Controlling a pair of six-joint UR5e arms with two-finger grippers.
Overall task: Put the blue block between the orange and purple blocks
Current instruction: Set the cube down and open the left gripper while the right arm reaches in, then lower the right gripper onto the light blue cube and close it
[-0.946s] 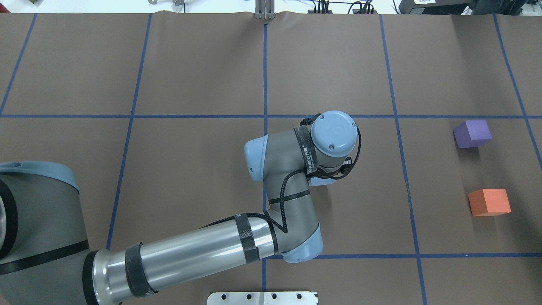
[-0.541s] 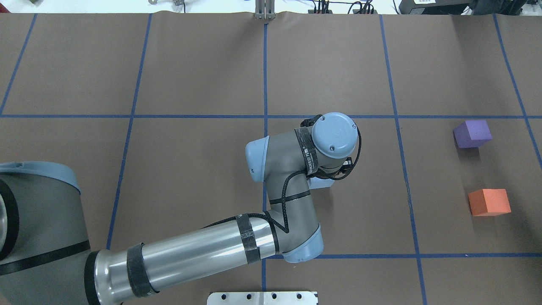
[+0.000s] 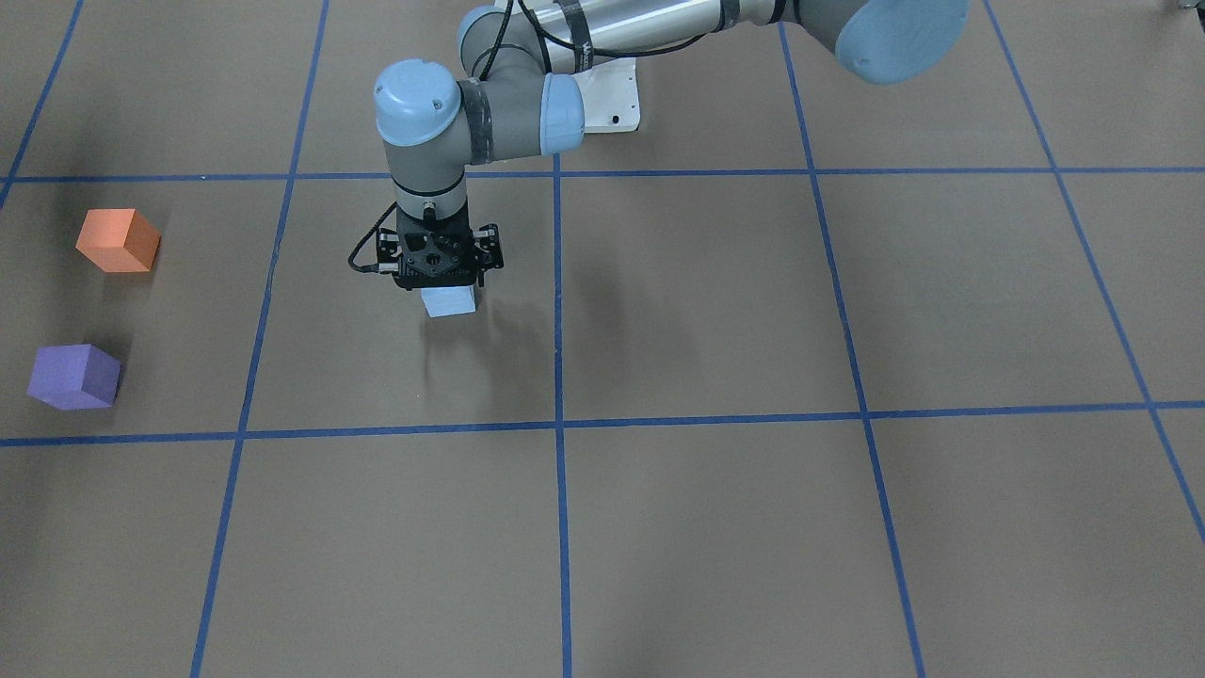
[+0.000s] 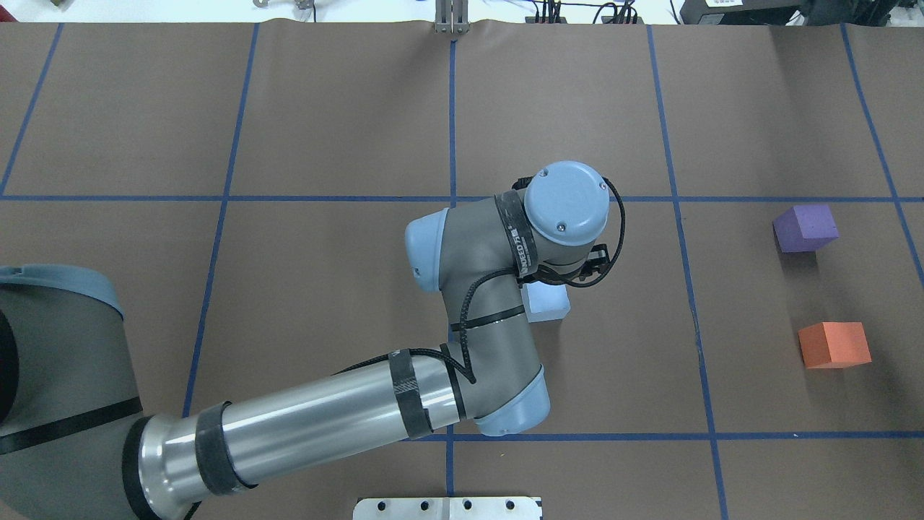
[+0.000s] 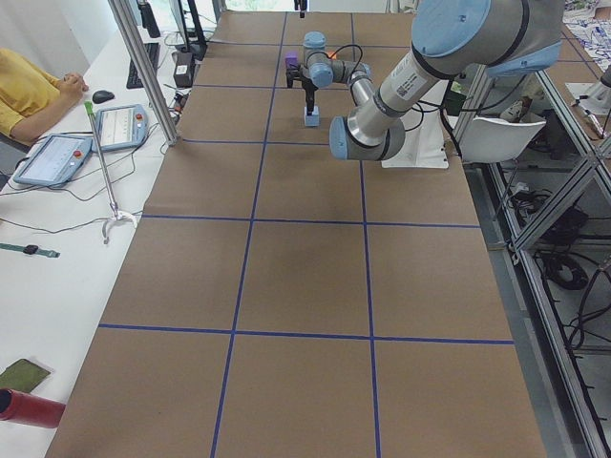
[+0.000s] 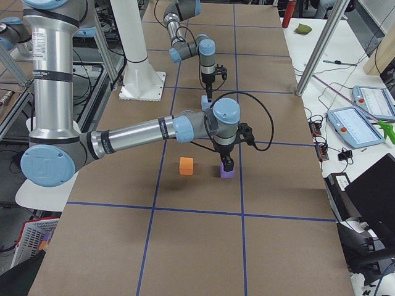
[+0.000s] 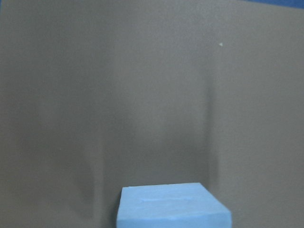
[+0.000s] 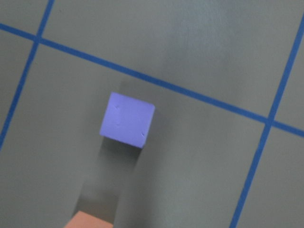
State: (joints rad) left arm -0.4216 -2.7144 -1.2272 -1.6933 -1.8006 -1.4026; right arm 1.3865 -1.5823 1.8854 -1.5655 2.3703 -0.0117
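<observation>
The light blue block (image 4: 546, 305) is near the table's middle, partly under my left wrist. In the front-facing view my left gripper (image 3: 446, 292) points straight down, open above the blue block (image 3: 449, 303), which rests on the table. The left wrist view shows only the block (image 7: 171, 206) at its bottom edge. The purple block (image 4: 806, 227) and the orange block (image 4: 834, 344) sit far right, with a bare gap between them. My right gripper (image 6: 227, 164) hangs high above the purple block (image 8: 127, 119); I cannot tell whether it is open or shut.
Blue tape lines grid the brown table cover. A white base plate (image 4: 447, 508) lies at the near edge. An operator (image 5: 29, 95) and tablets are at a side desk. A metal post (image 6: 324, 43) stands by the table's far side.
My left wrist has risen and drawn away from the near edge, so more of the blue block shows under it. The purple and orange blocks have not moved.
</observation>
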